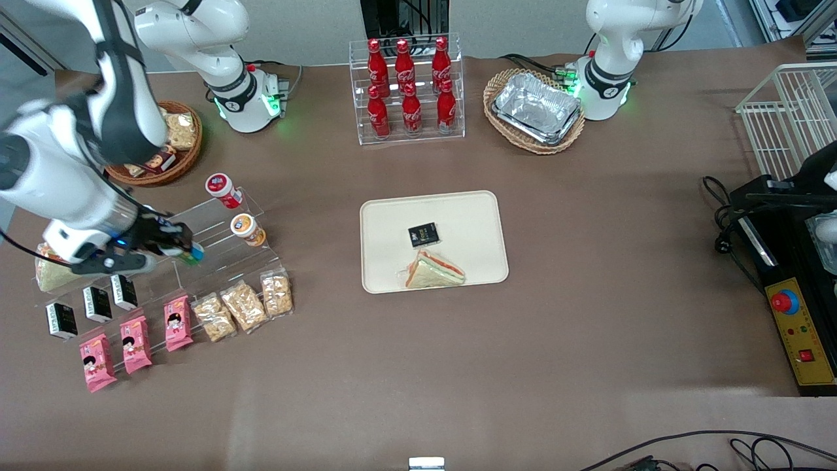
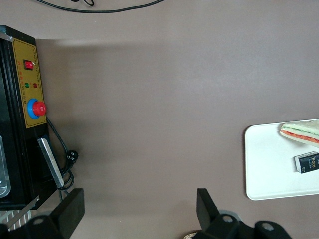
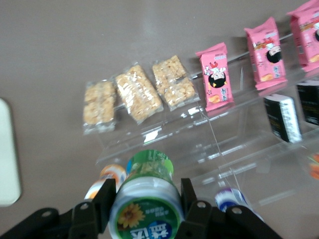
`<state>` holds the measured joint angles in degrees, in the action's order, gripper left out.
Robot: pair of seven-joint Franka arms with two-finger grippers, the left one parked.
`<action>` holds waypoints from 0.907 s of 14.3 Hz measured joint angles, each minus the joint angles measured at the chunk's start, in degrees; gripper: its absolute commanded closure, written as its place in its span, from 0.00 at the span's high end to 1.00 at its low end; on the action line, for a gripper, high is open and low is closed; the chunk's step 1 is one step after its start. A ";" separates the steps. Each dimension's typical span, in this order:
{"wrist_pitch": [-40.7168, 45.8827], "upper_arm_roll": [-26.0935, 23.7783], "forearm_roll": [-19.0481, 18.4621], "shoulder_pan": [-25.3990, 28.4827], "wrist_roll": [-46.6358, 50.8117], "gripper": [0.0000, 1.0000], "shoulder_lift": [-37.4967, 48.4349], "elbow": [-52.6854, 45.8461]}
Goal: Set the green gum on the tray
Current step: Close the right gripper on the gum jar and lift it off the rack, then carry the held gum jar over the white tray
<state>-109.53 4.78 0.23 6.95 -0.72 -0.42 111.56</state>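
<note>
Hand (image 1: 186,252) clamped on the green gum (image 3: 145,199), one finger each side of the canister, held above the clear acrylic step shelf (image 1: 216,258) at the working arm's end of the tabletop (image 1: 588,340). Tray (image 1: 386,261) sits mid-tabletop, well apart from the gum, carrying 1 wrapped sandwich (image 1: 434,271) and 1 small black packet (image 1: 424,234). On the shelf: 1 orange-lidded canister (image 1: 246,228), 1 red-lidded canister (image 1: 221,188), 3 clear bags of crackers (image 1: 243,306), 3 pink snack packs (image 1: 135,342), 3 black packets (image 1: 91,306). Farther from the front camera: rack with 6 red cola bottles (image 1: 409,88), wicker basket of foil trays (image 1: 535,110), second wicker basket of snacks (image 1: 171,145).
</note>
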 measured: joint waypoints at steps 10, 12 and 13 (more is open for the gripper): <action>16.47 -22.68 0.70 2.11 31.00 0.17 -1.33 -15.16; 12.31 -27.92 0.69 2.34 38.41 0.17 -4.21 -14.82; 9.40 -29.85 0.64 2.49 41.49 0.17 -6.01 -14.27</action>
<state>-100.13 -25.07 0.87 9.43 40.77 -6.43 97.29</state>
